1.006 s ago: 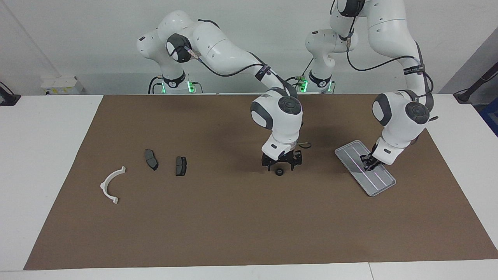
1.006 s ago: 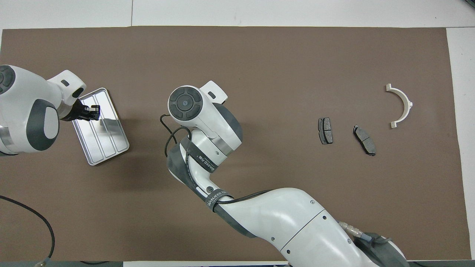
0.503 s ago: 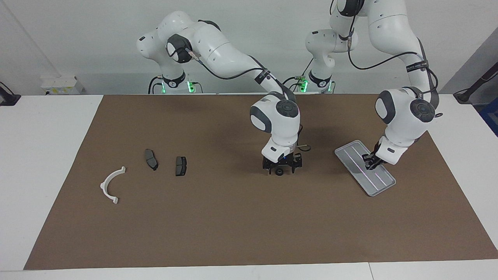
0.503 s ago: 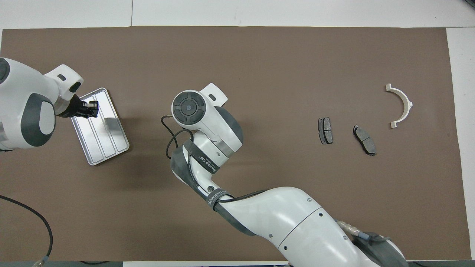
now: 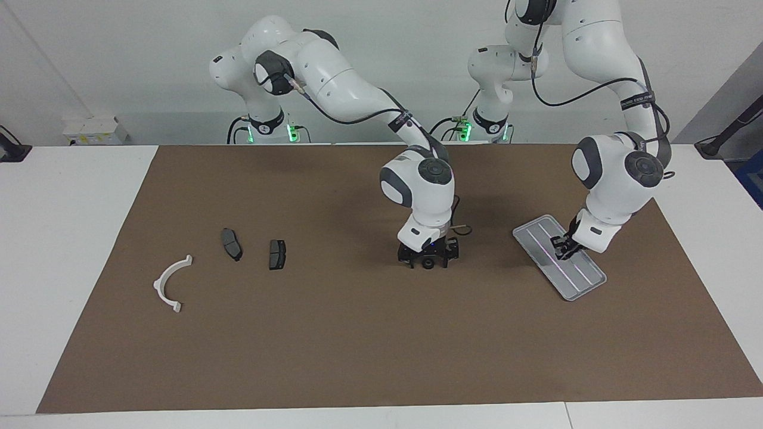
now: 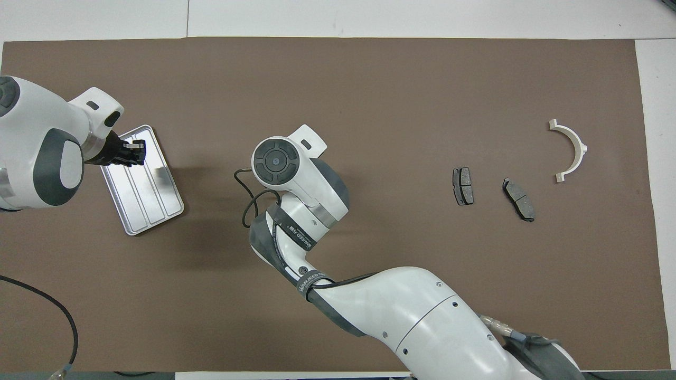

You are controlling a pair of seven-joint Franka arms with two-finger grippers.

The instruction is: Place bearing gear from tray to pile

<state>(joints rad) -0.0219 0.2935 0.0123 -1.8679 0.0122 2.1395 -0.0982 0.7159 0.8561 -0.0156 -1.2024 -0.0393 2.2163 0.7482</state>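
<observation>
The right gripper [image 5: 428, 262] straddles the bearing gear [image 5: 428, 264] mid-mat with jaws spread, while the left gripper [image 5: 564, 252], jaws slightly apart, is over the tray [image 5: 581, 280].

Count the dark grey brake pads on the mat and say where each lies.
2. One brake pad lies toward the right arm's end of the table; the second pad lies beside it, between it and the white bracket. The arms hide part of the mat, so more may be unseen.

Bright even light, soft shadows, sharp focus
</observation>
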